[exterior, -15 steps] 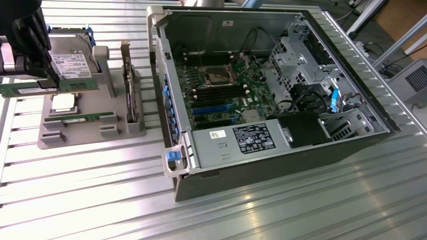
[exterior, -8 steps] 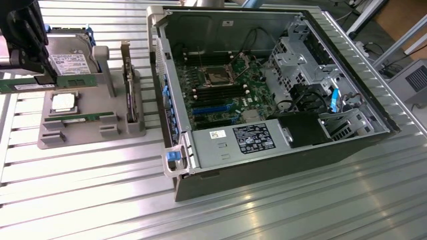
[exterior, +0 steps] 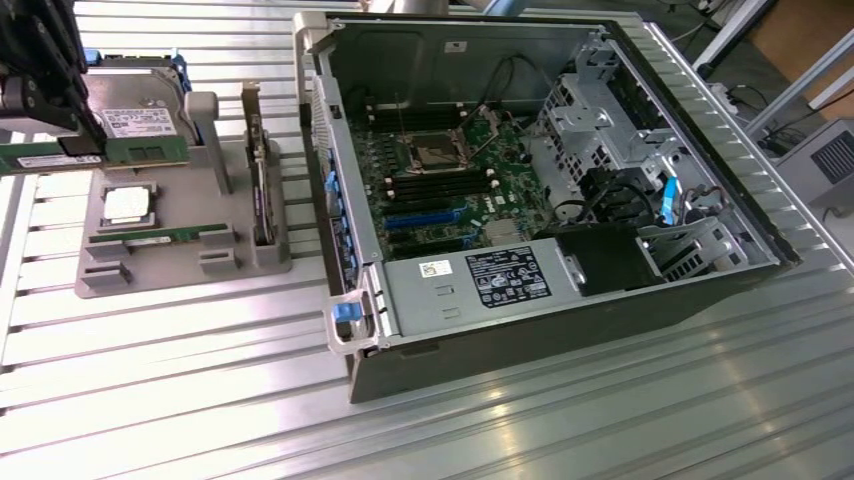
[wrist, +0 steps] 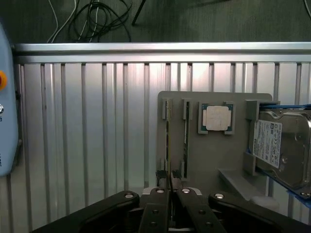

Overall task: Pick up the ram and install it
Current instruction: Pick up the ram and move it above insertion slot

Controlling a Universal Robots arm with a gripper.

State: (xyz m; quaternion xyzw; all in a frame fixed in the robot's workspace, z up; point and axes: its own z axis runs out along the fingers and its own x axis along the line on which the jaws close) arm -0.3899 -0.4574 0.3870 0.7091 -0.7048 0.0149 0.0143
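The ram (exterior: 43,159) is a thin green stick hanging above the exterior view's left end of the grey holder (exterior: 180,268). My gripper (exterior: 74,146) is shut on its top edge. In the wrist view the ram (wrist: 168,145) appears edge-on as a thin line running out from between my gripper's (wrist: 168,192) closed fingers, over the holder (wrist: 214,160). The open computer case (exterior: 350,210) lies to the exterior view's right. Its motherboard (exterior: 447,165) is exposed, with long black memory slots (exterior: 424,186) below the processor socket.
The holder also carries a second green stick (exterior: 160,235), a square silver processor chip (exterior: 127,203), a hard drive (exterior: 140,120) and an expansion card (exterior: 254,150) standing on edge. A power supply (exterior: 487,280) lies along the case's near side, and drive cages (exterior: 601,110) fill its right side.
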